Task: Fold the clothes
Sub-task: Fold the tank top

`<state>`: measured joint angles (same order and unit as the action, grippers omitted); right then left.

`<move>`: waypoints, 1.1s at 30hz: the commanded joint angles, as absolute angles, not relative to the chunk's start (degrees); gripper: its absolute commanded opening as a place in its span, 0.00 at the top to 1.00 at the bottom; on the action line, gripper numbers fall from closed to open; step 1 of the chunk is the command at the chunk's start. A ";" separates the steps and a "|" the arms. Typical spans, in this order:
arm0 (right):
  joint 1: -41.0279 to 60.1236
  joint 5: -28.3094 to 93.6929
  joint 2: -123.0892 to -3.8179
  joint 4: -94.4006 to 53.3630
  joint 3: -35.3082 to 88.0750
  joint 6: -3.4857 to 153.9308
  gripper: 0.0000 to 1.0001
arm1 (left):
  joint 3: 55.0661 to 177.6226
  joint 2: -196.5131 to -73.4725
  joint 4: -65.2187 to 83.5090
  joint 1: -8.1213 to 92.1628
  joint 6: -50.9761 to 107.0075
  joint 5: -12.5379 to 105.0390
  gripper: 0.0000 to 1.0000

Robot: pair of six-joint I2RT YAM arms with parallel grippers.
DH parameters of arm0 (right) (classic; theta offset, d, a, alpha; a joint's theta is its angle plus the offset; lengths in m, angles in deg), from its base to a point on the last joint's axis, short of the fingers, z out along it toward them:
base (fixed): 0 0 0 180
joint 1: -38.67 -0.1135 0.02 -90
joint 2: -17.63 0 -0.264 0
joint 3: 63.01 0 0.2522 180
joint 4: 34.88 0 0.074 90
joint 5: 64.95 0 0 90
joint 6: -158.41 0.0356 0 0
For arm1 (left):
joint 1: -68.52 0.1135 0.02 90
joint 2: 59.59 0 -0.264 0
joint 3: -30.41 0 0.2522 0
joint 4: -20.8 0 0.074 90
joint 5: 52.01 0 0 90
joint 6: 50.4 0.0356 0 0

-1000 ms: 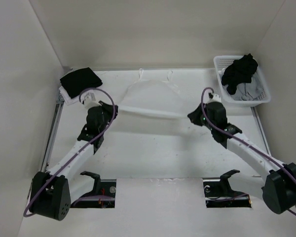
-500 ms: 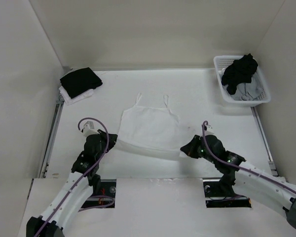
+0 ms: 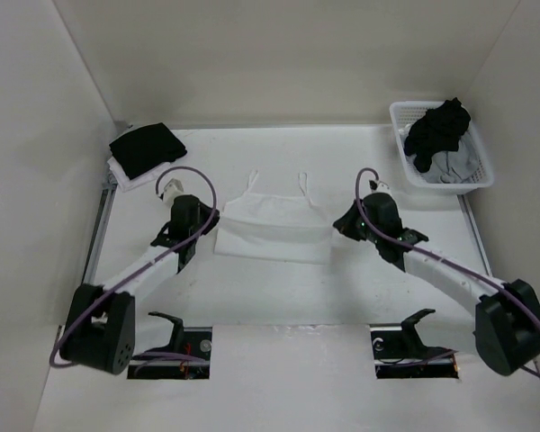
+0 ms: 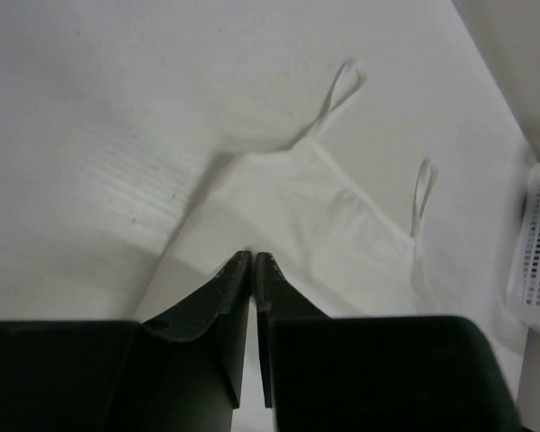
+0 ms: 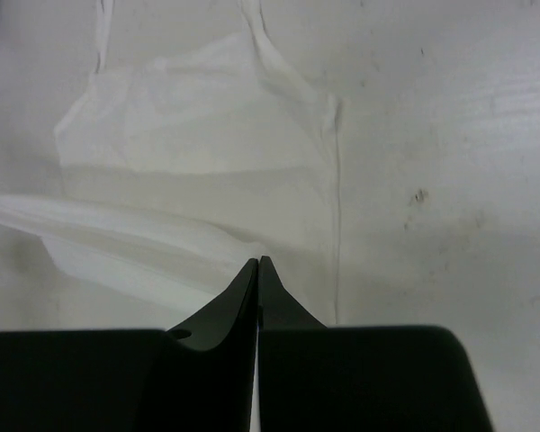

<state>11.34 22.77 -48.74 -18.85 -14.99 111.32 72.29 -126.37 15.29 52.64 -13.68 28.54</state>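
Folding a white camisole (image 3: 272, 227) at the middle of the table (image 3: 279, 297).
Soft, light and limp, it will likely sag unless taken at its hem corners, where the left pincer (image 4: 254, 259) and right pincer (image 5: 258, 263), both pressed together, pinch it.

The left end effector (image 4: 254, 257) does not hide the near edge of the camisole (image 4: 324, 216)
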 commanded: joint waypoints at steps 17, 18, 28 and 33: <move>22.54 26.28 -84.23 -28.67 13.67 108.92 0.98 | 100.33 -162.41 30.77 57.23 -13.40 26.30 0.94; 22.90 26.02 -85.54 -28.76 14.72 109.36 0.97 | 101.21 -163.11 31.38 57.05 -13.14 26.56 0.93; 19.31 17.69 -78.64 -29.28 8.43 108.75 0.52 | 97.02 -156.73 31.56 56.62 -10.94 25.96 0.64; 14.65 14.94 -68.61 -32.01 -5.02 109.01 0.82 | 81.82 -145.74 31.04 54.86 -10.42 24.89 0.65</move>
